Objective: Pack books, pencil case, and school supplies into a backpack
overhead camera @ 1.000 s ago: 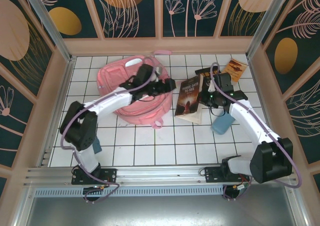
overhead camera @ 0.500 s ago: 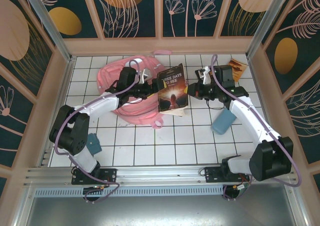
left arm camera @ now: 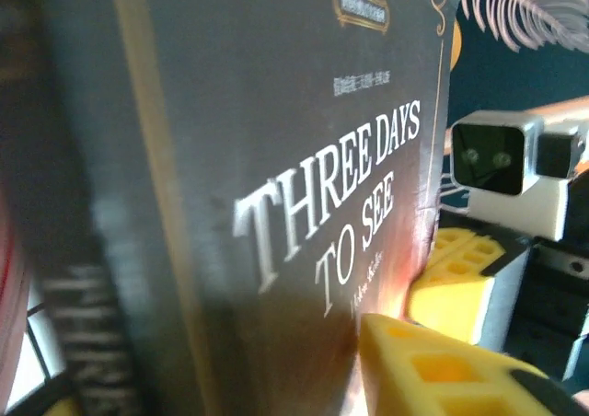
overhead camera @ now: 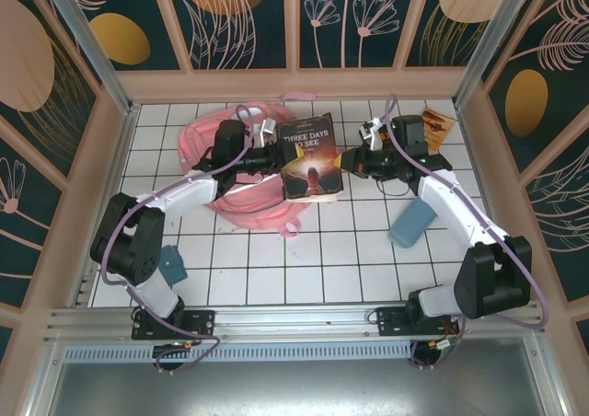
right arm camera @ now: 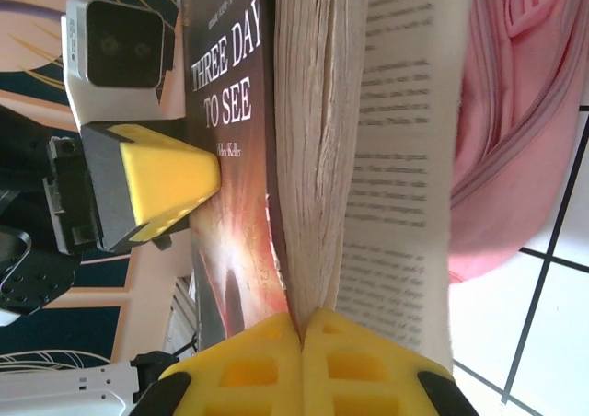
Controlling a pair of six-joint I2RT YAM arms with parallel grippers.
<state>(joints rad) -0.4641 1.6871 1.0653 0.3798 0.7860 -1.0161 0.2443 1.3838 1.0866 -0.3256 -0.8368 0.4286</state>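
The top view alone gives the layout: the dark paperback (overhead camera: 311,158) stands upright above the white tiled table (overhead camera: 304,260), lifted between the left gripper (overhead camera: 273,155) at its left edge and the right gripper (overhead camera: 347,163) at its right edge. The pink backpack (overhead camera: 198,140) lies just behind and left of it, close to the back wall. The blue pencil case (overhead camera: 411,223) lies on the tiles by the right arm, and the orange booklet (overhead camera: 433,123) sits near the right rear corner. The right wrist view shows what the top view cannot: the right gripper (right arm camera: 302,338) is pinched tight on the right edge of the book (right arm camera: 230,204), whose pages fan apart beside the backpack (right arm camera: 525,112). There, one yellow finger (right arm camera: 166,181) of the left gripper touches the front cover. Its opposite finger is hidden behind the book, so a firm clamp cannot be told. The left wrist view shows the cover (left arm camera: 276,204) very close, with its own yellow finger (left arm camera: 433,370) at the bottom. The title reads "THREE DAYS TO SEE" in all three views; the smaller print is unreadable. Open tiles stretch from the book toward the arm bases.
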